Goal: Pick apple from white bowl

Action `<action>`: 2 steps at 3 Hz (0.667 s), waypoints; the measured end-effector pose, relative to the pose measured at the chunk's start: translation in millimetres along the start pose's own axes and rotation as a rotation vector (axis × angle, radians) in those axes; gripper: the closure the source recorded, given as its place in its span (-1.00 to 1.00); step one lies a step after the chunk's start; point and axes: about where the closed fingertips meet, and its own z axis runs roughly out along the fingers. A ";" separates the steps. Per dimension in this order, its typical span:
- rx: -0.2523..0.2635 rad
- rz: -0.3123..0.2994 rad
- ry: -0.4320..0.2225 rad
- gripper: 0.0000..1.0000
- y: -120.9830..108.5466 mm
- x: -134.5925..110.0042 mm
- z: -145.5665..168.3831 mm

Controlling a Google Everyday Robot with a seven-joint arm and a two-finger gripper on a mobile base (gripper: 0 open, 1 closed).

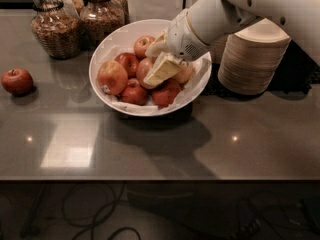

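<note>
The white bowl [120, 40] sits at the back middle of the counter, lined with crinkled paper and holding several apples. The largest one, a yellow-orange apple [112, 76] with red blush, lies at the bowl's left side. My gripper [157, 65] comes in from the upper right on a white arm and is down inside the bowl. It is among the middle apples, just right of the large apple and partly covering a red apple [144, 68]. A pale yellowish apple [185, 74] is half hidden behind it.
A lone red apple [17, 80] lies on the counter at the far left. Two glass jars [52, 29] of dried food stand behind the bowl at the left. A stack of beige disposable bowls [252, 61] stands right of the bowl.
</note>
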 end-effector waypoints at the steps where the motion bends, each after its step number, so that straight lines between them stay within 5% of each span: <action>1: -0.001 0.000 0.000 -0.27 0.3 0.2 0.5; 2: -0.012 0.011 -0.003 -0.19 4.6 5.0 5.1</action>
